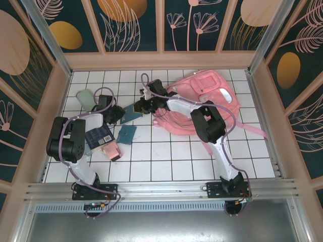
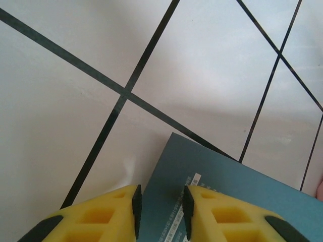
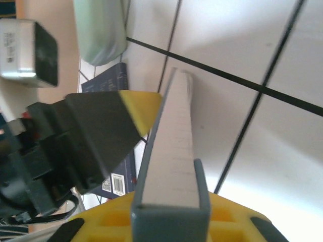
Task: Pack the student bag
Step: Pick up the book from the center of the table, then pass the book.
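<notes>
The student bag point(image 1: 204, 98), a large pink backpack, lies at the back right of the tiled table. A teal book point(image 1: 132, 115) sits just left of it, between the two grippers. My right gripper point(image 1: 140, 107) is shut on this teal book point(image 3: 174, 141), which stands on edge between its yellow fingers point(image 3: 237, 222), page edges facing the camera. My left gripper point(image 1: 117, 115) is at the book's left side. One of its fingertips point(image 3: 139, 108) touches the cover. In the left wrist view my left gripper point(image 2: 161, 212) stands open over the teal cover point(image 2: 242, 191), nothing between its pads.
A second teal book point(image 1: 126, 134), a navy book point(image 1: 98, 136) and a small pink box-like item point(image 1: 110, 150) lie near the left arm. A pale green pouch point(image 1: 86, 98) lies at the back left. Pink straps point(image 1: 255, 128) trail toward the right wall.
</notes>
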Controlling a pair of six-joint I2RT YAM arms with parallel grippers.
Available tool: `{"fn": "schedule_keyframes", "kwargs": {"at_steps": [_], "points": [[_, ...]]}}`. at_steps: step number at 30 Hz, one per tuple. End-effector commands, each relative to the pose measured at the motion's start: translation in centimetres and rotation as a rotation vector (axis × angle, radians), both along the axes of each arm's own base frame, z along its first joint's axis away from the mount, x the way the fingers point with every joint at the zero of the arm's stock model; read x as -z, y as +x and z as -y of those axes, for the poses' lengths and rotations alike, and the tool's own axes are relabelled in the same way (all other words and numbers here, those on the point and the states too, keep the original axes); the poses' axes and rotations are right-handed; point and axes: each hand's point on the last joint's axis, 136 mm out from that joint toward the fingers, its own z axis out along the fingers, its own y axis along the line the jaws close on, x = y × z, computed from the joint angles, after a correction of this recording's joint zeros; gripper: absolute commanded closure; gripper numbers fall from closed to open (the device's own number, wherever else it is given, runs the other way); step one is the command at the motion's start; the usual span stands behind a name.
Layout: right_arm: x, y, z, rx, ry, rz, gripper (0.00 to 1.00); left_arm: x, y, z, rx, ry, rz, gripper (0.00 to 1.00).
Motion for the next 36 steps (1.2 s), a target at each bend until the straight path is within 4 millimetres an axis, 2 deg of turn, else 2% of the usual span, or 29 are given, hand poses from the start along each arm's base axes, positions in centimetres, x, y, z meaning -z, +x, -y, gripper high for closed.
{"fn": "schedule_keyframes", "kwargs": {"at_steps": [1, 3, 8, 14, 16, 17, 18, 22, 26, 31, 36], "points": [[-1.7, 0.2, 0.5, 0.012, -0.011, 0.068, 0.98, -0.1, -1.3, 1.6, 0.065, -0.045, -0.034, 0.67], [-2.6, 0.7, 1.4, 0.038, -0.008, 0.081, 1.0, -1.9, -0.9, 1.5, 0.063, -0.054, 0.005, 0.64], [-6.0, 1.6, 4.0, 0.098, 0.074, 0.095, 1.0, -6.3, 0.2, 2.1, 0.081, -0.117, 0.101, 0.46], [-10.7, 2.2, 7.1, 0.124, 0.2, 0.121, 1.0, -12.7, 1.3, 4.6, 0.161, -0.34, 0.269, 0.28], [-12.4, 1.5, 7.1, 0.101, 0.247, 0.128, 1.0, -14.5, 1.4, 5.8, 0.215, -0.419, 0.32, 0.24], [-13.1, 2.4, 8.4, 0.124, 0.271, 0.132, 1.0, -15.3, 1.4, 6.4, 0.239, -0.457, 0.338, 0.24], [-13.9, 2.4, 8.7, 0.124, 0.298, 0.136, 1.0, -15.8, 1.5, 6.6, 0.25, -0.483, 0.354, 0.23], [-16.9, 2.2, 9.6, 0.111, 0.407, 0.144, 1.0, -16.7, 1.5, 7.4, 0.283, -0.542, 0.378, 0.22], [-18.6, 1.7, 9.4, 0.087, 0.485, 0.13, 1.0, -17.8, 1.5, 8.1, 0.306, -0.633, 0.407, 0.22], [-18.9, 1.3, 8.7, 0.066, 0.516, 0.11, 1.0, -19.1, 1.4, 8.5, 0.333, -0.681, 0.445, 0.22], [-19.5, 0.9, 8.2, 0.045, 0.543, 0.107, 1.0, -18.6, 1.3, 8.6, 0.342, -0.665, 0.429, 0.23]]}}
